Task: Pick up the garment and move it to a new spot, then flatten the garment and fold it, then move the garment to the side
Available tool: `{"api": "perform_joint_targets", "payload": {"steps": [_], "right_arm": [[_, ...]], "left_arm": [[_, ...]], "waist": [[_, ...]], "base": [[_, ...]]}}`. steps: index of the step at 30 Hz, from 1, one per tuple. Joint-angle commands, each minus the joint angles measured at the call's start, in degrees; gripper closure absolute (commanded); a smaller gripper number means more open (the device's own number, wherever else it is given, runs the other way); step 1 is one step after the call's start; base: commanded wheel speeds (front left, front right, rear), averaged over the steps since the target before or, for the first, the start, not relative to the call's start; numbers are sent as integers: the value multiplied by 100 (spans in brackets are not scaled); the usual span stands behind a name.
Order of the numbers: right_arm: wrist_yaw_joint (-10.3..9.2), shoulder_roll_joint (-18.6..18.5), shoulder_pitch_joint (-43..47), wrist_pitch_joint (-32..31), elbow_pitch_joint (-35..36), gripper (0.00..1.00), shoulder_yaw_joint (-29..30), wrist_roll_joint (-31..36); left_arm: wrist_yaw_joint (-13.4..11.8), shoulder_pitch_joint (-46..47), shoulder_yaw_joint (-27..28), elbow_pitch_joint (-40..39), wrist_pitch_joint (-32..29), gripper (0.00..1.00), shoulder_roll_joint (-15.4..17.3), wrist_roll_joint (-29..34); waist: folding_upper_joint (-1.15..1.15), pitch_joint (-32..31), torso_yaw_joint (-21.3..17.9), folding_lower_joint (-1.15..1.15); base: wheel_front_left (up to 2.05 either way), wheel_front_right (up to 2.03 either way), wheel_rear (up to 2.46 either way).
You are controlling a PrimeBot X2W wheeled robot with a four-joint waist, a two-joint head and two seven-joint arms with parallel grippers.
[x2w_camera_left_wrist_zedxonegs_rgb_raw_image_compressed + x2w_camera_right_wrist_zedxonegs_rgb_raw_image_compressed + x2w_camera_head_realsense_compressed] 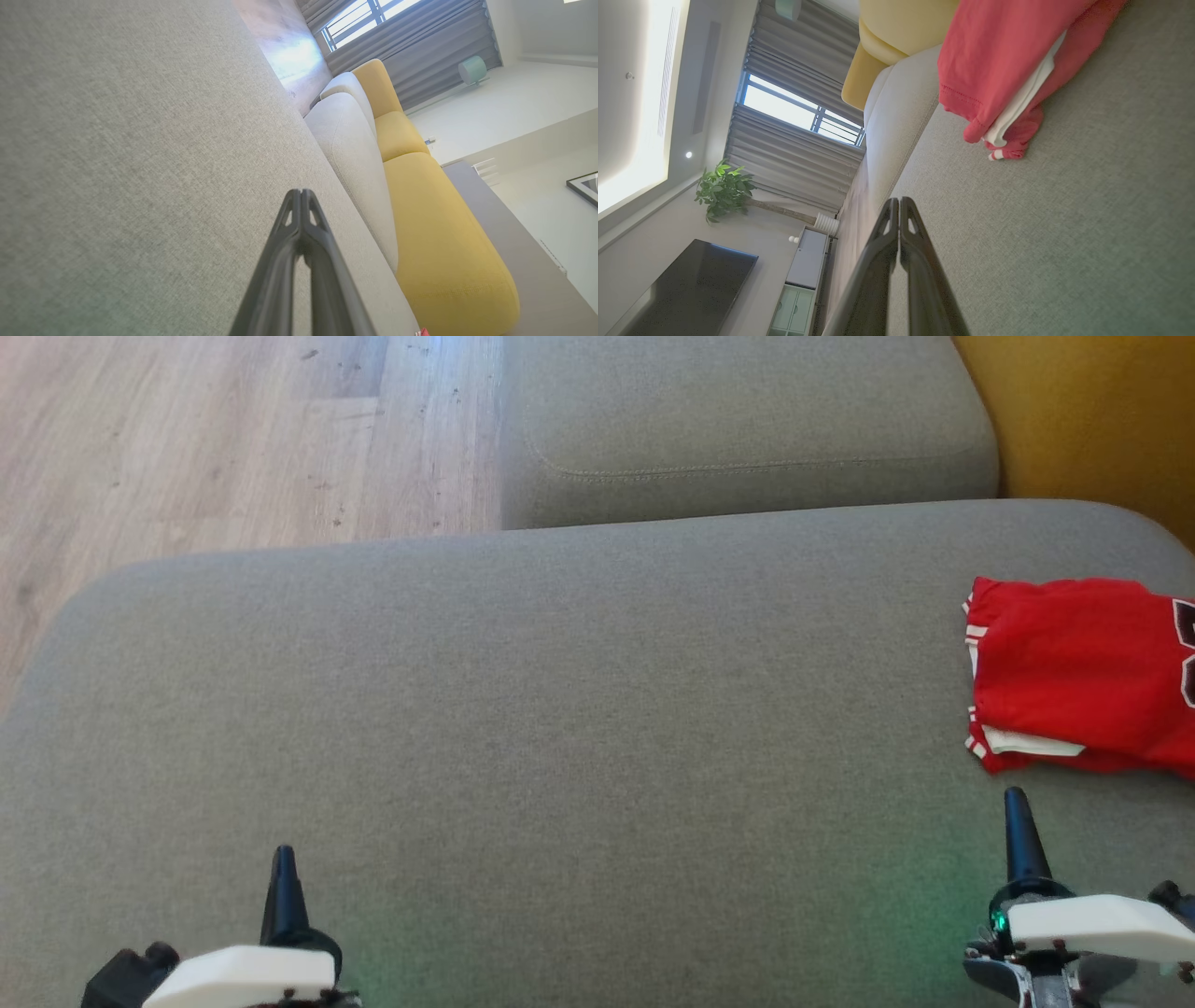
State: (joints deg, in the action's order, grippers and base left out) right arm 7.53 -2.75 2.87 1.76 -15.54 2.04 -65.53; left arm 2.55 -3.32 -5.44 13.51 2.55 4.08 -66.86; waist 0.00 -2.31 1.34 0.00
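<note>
Left gripper [283, 861] and right gripper [1016, 805] pinched shut, empty.
Red garment [1074, 663] at three o'clock: likely light, limp; I'd pinch its layered near corner.

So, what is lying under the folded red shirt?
The red shirt lies on the grey cushion. A white layer peeks out between its red folds at the near edge. The cushion right beneath it is covered, so anything hidden there cannot be seen.
</note>
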Motion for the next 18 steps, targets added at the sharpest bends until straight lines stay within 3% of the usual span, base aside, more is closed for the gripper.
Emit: {"api": "perform_joint_targets", "payload": {"steps": [1, 18], "right_arm": [[-2, -98, -301, -39, 174, 100, -54, -131], [-3, -97, -559, -340, 167, 100, 115, -1272]], "left_arm": [[45, 379, 188, -148, -25, 100, 65, -115], [240, 619, 521, -65, -323, 100, 59, -1251]], "waist": [[0, 4, -3, 0], [0, 111, -60, 0]], "base": [[0, 0, 0], [0, 0, 0]]}}
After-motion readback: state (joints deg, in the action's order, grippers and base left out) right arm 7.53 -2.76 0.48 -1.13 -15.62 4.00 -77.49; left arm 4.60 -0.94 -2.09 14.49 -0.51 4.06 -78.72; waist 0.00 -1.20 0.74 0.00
